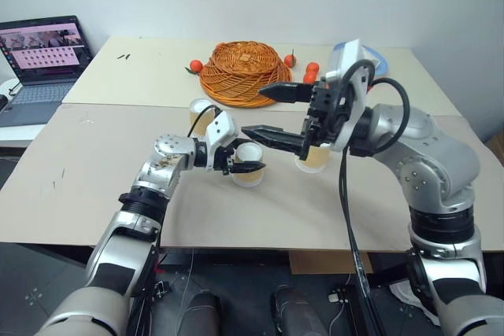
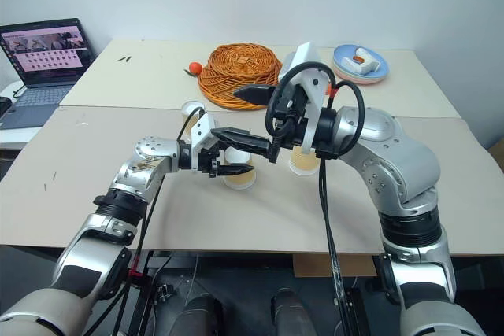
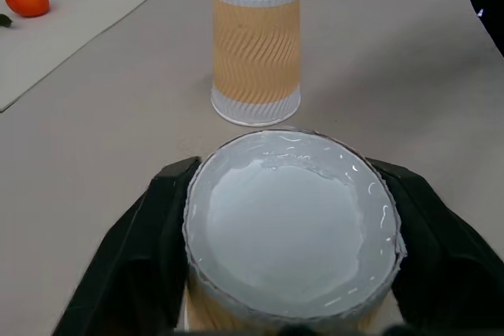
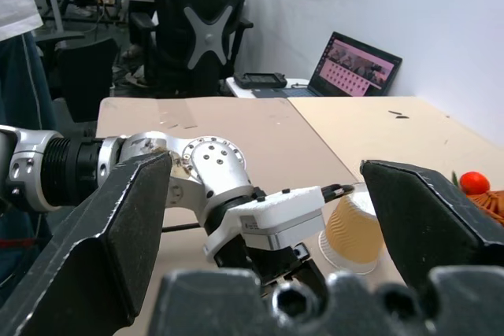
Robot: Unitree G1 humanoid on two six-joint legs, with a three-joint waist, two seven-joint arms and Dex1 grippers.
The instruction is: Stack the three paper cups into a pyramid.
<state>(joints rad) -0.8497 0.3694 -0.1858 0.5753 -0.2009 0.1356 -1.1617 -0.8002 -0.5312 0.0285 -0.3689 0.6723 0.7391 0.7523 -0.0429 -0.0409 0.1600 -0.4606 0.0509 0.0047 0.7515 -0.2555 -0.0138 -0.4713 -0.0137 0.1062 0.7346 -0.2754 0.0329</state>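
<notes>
Left gripper (image 1: 246, 165): near the table's front centre, reaching in from the left; its two black fingers (image 3: 130, 261) sit on either side of an upside-down paper cup, close against its wall, but whether they squeeze it or have just let go I cannot tell.
Middle cup (image 1: 249, 164): inverted, white base up, standing on the table (image 1: 94, 186) between those fingers.
Right cup (image 1: 314, 158): inverted too, just right of the middle cup and apart from it, partly hidden behind the right arm.
Far-left cup (image 1: 200, 115): stands farther back and left, near the basket's front edge, well clear of the other two.
Right gripper (image 1: 272, 114): raised above the cups, pointing left, fingers spread wide and holding nothing.
Wicker basket (image 1: 242, 71): upturned on the far table, centre.
Oranges (image 1: 312, 72): small ones just beside the basket on its right, another at its left edge.
Laptop (image 1: 43, 60): open, far left, screen lit.
Blue plate (image 2: 360, 64): far right on the back table, with a small white item on it.
</notes>
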